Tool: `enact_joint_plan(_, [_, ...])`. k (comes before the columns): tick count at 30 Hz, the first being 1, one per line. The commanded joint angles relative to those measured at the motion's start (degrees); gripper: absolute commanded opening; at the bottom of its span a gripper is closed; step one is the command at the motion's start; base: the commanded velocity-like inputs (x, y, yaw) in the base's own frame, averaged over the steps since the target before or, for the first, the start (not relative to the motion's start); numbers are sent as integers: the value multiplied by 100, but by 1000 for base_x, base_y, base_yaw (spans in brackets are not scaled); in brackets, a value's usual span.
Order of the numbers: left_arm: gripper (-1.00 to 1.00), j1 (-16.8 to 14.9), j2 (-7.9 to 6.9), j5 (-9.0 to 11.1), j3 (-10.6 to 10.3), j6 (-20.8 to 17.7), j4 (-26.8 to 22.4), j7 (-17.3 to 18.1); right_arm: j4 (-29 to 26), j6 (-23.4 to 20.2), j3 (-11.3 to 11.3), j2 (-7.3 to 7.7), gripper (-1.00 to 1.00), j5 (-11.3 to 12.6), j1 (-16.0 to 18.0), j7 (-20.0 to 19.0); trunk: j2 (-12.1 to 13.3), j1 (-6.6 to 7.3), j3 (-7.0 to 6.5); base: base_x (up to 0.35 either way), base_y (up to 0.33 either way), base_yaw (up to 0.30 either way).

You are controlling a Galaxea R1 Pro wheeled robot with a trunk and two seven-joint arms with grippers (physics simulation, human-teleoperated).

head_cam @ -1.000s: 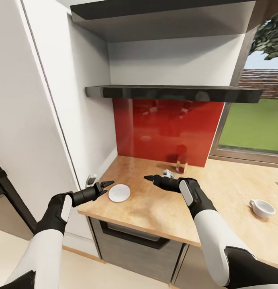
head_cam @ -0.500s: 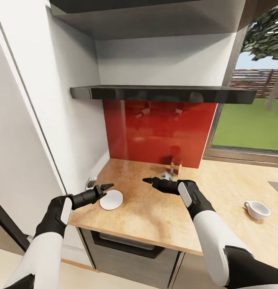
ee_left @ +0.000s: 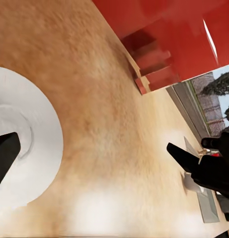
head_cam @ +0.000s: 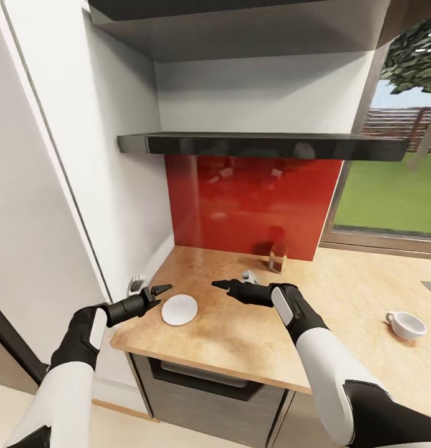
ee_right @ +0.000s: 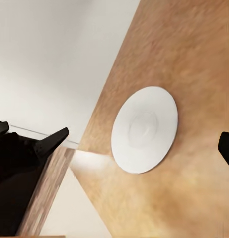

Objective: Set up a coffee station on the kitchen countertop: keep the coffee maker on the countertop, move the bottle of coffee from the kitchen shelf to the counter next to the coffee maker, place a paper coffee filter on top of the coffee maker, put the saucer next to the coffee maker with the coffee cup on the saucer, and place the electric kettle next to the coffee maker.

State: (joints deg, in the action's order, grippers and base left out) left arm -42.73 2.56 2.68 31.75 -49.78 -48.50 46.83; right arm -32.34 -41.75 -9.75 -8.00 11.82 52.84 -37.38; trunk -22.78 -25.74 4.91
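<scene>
A white saucer (head_cam: 179, 309) lies flat on the wooden countertop (head_cam: 253, 336) near its left front corner. My left gripper (head_cam: 162, 290) is open and hovers just off the saucer's left edge. My right gripper (head_cam: 219, 285) is also open and hangs above the counter just right of the saucer. In the right wrist view the saucer (ee_right: 144, 130) lies between the left gripper (ee_right: 49, 144) and one of my own fingertips (ee_right: 226, 148). A white coffee cup (head_cam: 405, 325) stands far right. A brown bottle of coffee (head_cam: 278, 256) stands by the red backsplash.
A dark shelf (head_cam: 265, 144) spans the wall above the red backsplash (head_cam: 253, 205). A tall white cabinet side (head_cam: 72, 186) bounds the counter on the left. A small pale object (head_cam: 248, 274) lies behind my right gripper. A window (head_cam: 390, 193) is at the right.
The head camera has swung, shifting the whole picture. My right gripper has moved closer to the saucer. The saucer, cup and bottle stay where they were.
</scene>
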Motion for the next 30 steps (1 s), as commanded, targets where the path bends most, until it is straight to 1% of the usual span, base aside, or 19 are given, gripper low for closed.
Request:
enact_joint_plan(1, [100,-7,2,23,21,-49,-1,1,0,-35,-38,-8,100,-6,7,-13,-13,-4,13,0,208,0])
enact_joint_plan(4, [100,-7,1,18,23,-46,-2,1,0,-35,-36,-8,100,-8,7,-14,-13,-4,13,0,125,0])
enact_joint_plan(10, [100,0,-1,-5,18,-36,2,-6,0,-33,-36,-8,100,-11,7,-14,-13,-4,13,0,16,0])
enact_joint_plan(13, [100,140,6,12,16,-32,3,-218,7,-29,-36,-8,100,-7,7,-14,-13,-4,13,0,0,0])
enact_joint_plan(15, [100,212,9,16,15,-32,6,-294,34,-27,-36,-8,100,-5,7,-14,-13,-4,13,0,0,0])
enact_joint_plan(23, [100,338,33,-3,15,-24,7,-368,190,-27,-36,-13,100,-4,7,-14,-13,-4,13,0,0,0])
enact_joint_plan(30, [100,362,37,7,15,-23,12,-469,204,-27,-36,-16,100,-4,7,-14,-13,-4,13,161,0,0])
